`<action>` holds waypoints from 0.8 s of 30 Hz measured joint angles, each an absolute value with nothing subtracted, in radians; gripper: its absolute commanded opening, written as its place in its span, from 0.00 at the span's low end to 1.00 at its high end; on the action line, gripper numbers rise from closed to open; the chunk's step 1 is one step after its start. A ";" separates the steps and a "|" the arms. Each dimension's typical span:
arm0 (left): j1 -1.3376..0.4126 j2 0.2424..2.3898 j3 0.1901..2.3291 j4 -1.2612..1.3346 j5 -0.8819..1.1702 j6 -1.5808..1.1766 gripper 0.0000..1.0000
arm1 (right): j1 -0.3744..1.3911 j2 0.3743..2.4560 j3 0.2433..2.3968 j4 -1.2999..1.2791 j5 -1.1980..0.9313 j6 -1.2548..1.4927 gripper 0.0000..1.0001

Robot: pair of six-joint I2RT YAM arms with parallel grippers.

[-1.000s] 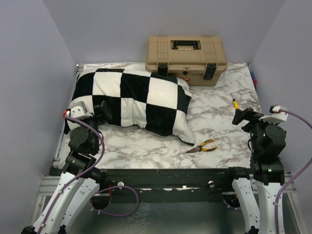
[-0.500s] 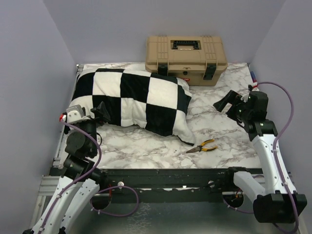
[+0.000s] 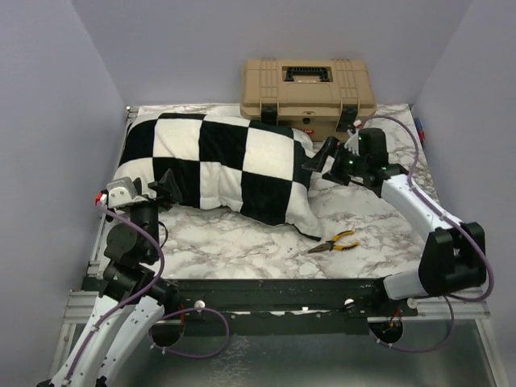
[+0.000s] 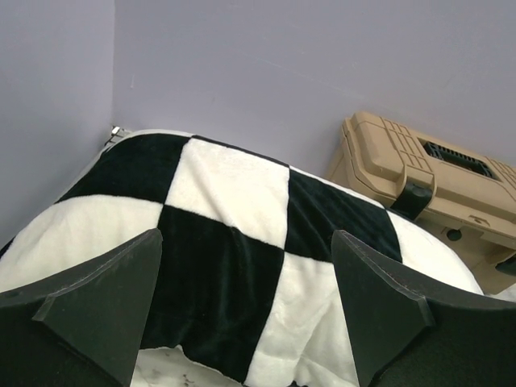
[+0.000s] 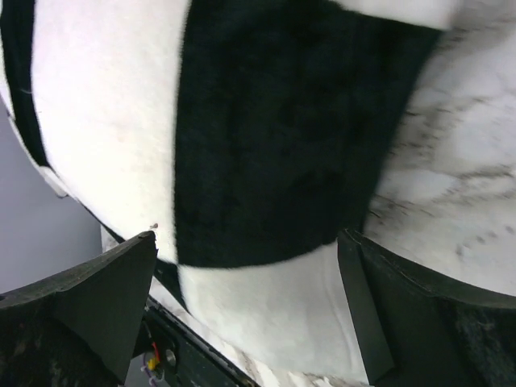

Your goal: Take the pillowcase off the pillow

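Pillowcase (image 3: 218,165): black and white checks, lying plump over the left half of the tabletop (image 3: 242,242), from the far-left corner towards the centre. You cannot see the pillow itself. The cover hides it in all three views.

Left gripper (image 3: 167,184): jaws spread wide, nothing between them. It sits just beside the near-left end of the pillowcase. The left arm is folded up from the near-left corner, with its wrist aimed at the far edge.

Right gripper (image 3: 321,155): jaws also spread wide and empty, just off the right end of the pillowcase. The right arm reaches from the near-right corner, stretched out long towards the far edge and angled left.

Tan toolbox (image 3: 308,97): at the far edge, right of centre, with the cover's far-right corner close against it.

Yellow-handled pliers (image 3: 332,243): near the near edge, right of centre, apart from the cloth.

View notes: The left wrist view shows a strip of marble under the cover's edge, ahead of the left gripper (image 4: 243,242). The right wrist view shows one black square filling the gap of the right gripper (image 5: 246,238). From overhead you cannot tell whether it touches the cloth.
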State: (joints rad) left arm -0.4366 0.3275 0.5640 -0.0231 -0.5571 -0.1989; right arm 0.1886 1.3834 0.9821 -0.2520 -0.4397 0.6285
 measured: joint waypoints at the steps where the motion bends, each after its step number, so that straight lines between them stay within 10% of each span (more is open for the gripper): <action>1: -0.438 0.324 0.564 -0.023 -0.557 -0.199 0.87 | 0.212 1.415 1.004 -0.233 -0.445 0.634 1.00; 6: -0.446 0.318 0.564 -0.023 -0.558 -0.199 0.87 | 0.301 1.578 1.103 -0.133 -0.483 0.666 0.95; 13: -0.457 0.318 0.558 -0.024 -0.558 -0.197 0.87 | 0.353 1.723 1.174 -0.090 -0.525 0.701 0.02; 24: -0.461 0.319 0.557 -0.024 -0.558 -0.197 0.87 | 0.371 1.536 1.248 -0.339 -0.374 0.607 0.00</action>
State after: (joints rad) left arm -0.4606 0.3187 0.5568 -0.0242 -0.5575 -0.1967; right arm 0.3714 1.5364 1.2480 -0.3393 -0.3744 0.6067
